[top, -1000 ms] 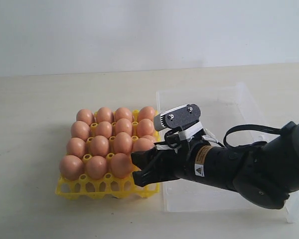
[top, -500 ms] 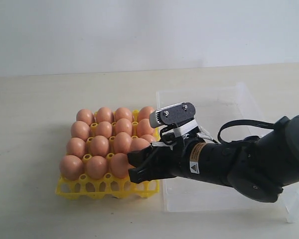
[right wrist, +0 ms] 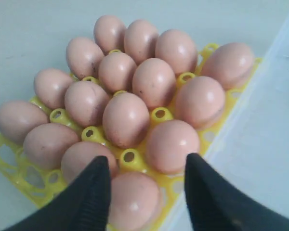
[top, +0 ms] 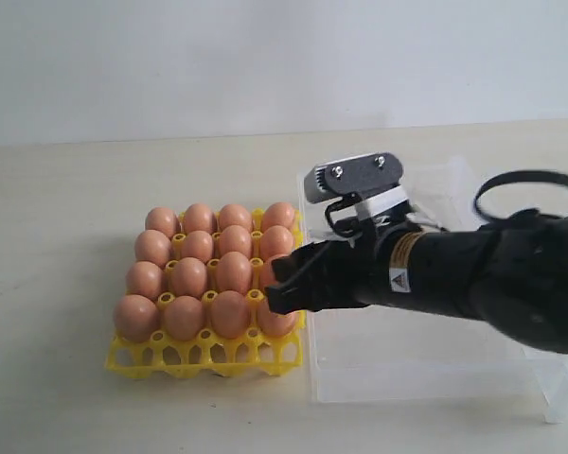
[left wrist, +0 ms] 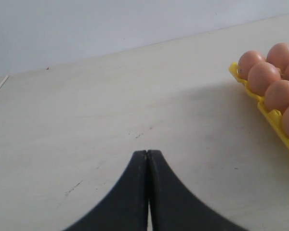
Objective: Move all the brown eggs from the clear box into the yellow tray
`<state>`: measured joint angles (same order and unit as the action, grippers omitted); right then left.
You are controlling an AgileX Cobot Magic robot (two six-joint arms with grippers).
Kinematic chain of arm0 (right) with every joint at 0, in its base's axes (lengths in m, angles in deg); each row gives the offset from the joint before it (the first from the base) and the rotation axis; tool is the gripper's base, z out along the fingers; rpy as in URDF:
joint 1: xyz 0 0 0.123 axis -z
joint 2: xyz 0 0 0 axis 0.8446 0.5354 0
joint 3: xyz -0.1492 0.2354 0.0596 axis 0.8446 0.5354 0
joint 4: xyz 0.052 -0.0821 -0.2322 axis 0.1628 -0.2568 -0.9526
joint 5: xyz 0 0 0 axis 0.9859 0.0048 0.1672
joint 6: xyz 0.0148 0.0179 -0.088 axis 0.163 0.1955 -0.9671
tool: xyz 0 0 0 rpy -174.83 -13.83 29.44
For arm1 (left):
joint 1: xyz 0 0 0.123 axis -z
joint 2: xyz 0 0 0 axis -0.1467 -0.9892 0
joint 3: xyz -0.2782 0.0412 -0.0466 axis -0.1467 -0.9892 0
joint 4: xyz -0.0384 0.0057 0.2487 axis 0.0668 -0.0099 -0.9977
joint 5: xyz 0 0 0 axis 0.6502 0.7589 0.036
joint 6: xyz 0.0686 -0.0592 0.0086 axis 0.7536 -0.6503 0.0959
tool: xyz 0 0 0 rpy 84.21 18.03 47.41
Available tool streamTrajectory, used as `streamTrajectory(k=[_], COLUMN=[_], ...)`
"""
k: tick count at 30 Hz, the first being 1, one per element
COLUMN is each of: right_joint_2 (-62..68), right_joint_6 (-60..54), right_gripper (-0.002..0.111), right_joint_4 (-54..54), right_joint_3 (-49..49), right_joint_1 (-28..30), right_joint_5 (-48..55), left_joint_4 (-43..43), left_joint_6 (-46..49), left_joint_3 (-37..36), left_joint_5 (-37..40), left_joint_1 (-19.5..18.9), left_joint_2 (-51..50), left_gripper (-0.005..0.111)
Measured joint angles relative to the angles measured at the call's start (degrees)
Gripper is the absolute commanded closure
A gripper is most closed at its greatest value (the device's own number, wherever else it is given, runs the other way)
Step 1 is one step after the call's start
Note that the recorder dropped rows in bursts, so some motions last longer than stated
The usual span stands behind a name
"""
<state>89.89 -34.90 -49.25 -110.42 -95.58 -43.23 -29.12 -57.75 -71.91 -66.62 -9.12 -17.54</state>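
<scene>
Right wrist view: right pincer (right wrist: 147, 159) stands apart, straddling a brown egg (right wrist: 132, 199) seated in the yellow tray's (left wrist: 279, 124) corner cup nearest the clear box (right wrist: 260, 144). Left pincer (left wrist: 147, 159) is pressed together over bare tabletop (left wrist: 86, 120) beyond the tray. Right pincer closing as it rises, I judge. No egg shows in the box; you'd lift straight clear.

Left tool (left wrist: 147, 153) has its black jaws pressed flat together, nothing between them, over the pale surface (left wrist: 86, 120). One edge of the yellow tray (left wrist: 274, 118) pokes into frame with a few brown eggs (left wrist: 263, 77) in its cups, well apart from the tool.
</scene>
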Motion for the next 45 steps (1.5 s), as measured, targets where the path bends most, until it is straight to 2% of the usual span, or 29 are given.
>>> streamTrajectory(k=[1, 2, 4, 7, 15, 23, 38, 45], right_joint_2=[-3.72, -6.33, -12.66, -20.22, -33.0, -42.57, -61.38, -76.09], right_joint_6=[-1.82, -4.2, -9.13, -12.45, -19.2, -20.09, -20.19, -20.19], right_gripper=[0.105, 0.108, 0.108, 0.108, 0.108, 0.108, 0.108, 0.108], right_joint_4=[1.59, 3.22, 7.71, 11.9, 14.34, 20.68, 25.11, 25.2], right_joint_3=[0.0, 0.0, 0.0, 0.0, 1.89, 12.18, 25.88, 29.8], right_joint_1=[0.0, 0.13, 1.13, 3.8, 11.07, 14.84, 15.55, 25.18], right_joint_5=[4.93, 7.71, 11.46, 11.45, 11.25, 11.25, 11.5, 11.5], left_joint_4=[0.0, 0.0, 0.0, 0.0, 0.0, 0.0, 0.0, 0.0], left_joint_6=[0.0, 0.0, 0.0, 0.0, 0.0, 0.0, 0.0, 0.0], left_joint_3=[0.0, 0.0, 0.0, 0.0, 0.0, 0.0, 0.0, 0.0], left_joint_5=[0.0, 0.0, 0.0, 0.0, 0.0, 0.0, 0.0, 0.0], left_joint_1=[0.0, 0.0, 0.0, 0.0, 0.0, 0.0, 0.0, 0.0], left_joint_2=[0.0, 0.0, 0.0, 0.0, 0.0, 0.0, 0.0, 0.0], left_gripper=[0.107, 0.107, 0.107, 0.107, 0.107, 0.107, 0.107, 0.107])
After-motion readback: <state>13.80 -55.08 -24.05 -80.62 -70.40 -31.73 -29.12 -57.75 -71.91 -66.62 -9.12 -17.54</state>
